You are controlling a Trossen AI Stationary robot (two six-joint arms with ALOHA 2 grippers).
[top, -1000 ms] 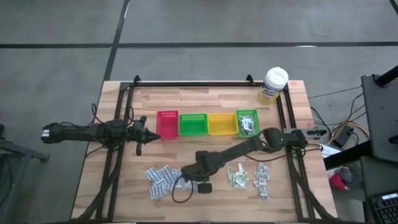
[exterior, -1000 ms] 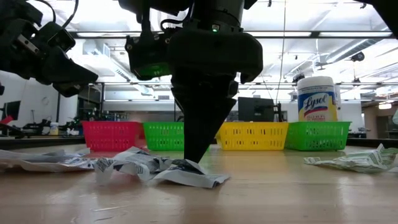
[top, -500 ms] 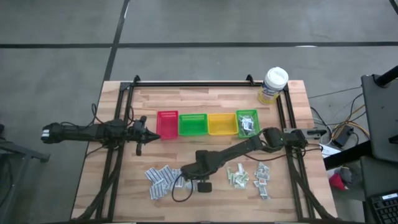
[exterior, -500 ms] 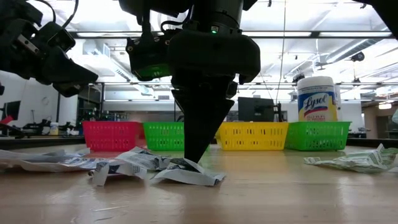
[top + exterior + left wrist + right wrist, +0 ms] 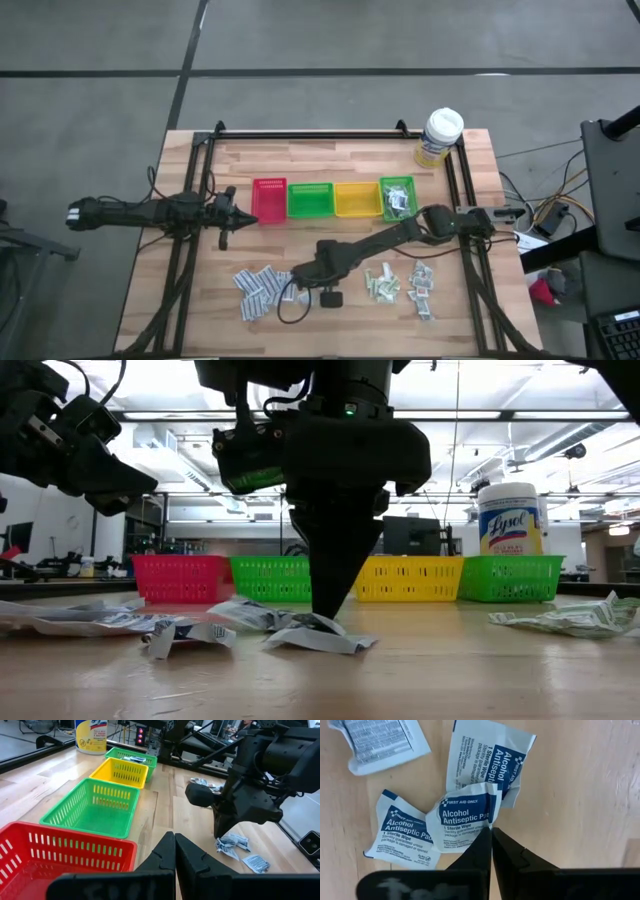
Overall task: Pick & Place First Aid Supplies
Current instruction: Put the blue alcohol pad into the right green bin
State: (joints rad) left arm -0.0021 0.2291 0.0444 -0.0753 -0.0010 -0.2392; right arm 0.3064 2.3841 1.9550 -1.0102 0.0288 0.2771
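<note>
- Right gripper (image 5: 491,834) is down at the table by the white-blue pile, its two dark fingers pressed together on the edge of a crumpled sachet (image 5: 465,822); the wrapper bulges up from the pinch.
- That sachet reads "FIRST AID ONLY", "Alcohol Antiseptic Pad", "1 Sterile Wipe", with small print below I can't quite make out.
- Tucked partly under it lies a second sachet (image 5: 492,755) showing "Alcohol", "1 Sterile Wipe" on a blue band, and beside it a third (image 5: 402,832) reading "Alcohol Antiseptic Pad".
- One more packet (image 5: 380,742) lies near these, face covered in fine grey print too small to read.
- From above, the white-blue pile (image 5: 258,288) sits on the near left part of the wooden table (image 5: 330,155), a pale green pile (image 5: 382,283) and a mixed pile (image 5: 421,283) to its right.
- Four bins stand in a row mid-table: red bin (image 5: 269,201), green bin (image 5: 310,200), yellow bin (image 5: 356,199), and a second green bin (image 5: 397,198) with a few sachets inside.
- Behind them, at the far right corner, a white-lidded yellow tub (image 5: 510,518) is marked "Lysol".
- Left gripper (image 5: 175,851) hangs above the table just beside the red bin, fingers closed with nothing between them.
</note>
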